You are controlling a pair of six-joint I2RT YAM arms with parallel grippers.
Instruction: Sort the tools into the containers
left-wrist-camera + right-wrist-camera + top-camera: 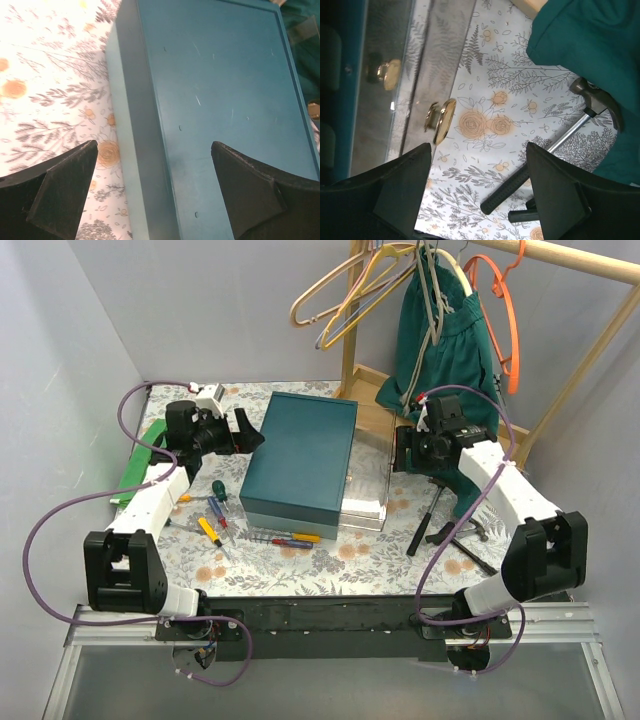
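Top external view: teal box on the worktop, screwdrivers near-left of it. Both the left fingers and right fingers gape wide, empty.

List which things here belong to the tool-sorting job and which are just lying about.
Job in hand: screwdrivers, hammer, teal box, clear drawer.

Lying about: hangers, green garment, wooden rack.
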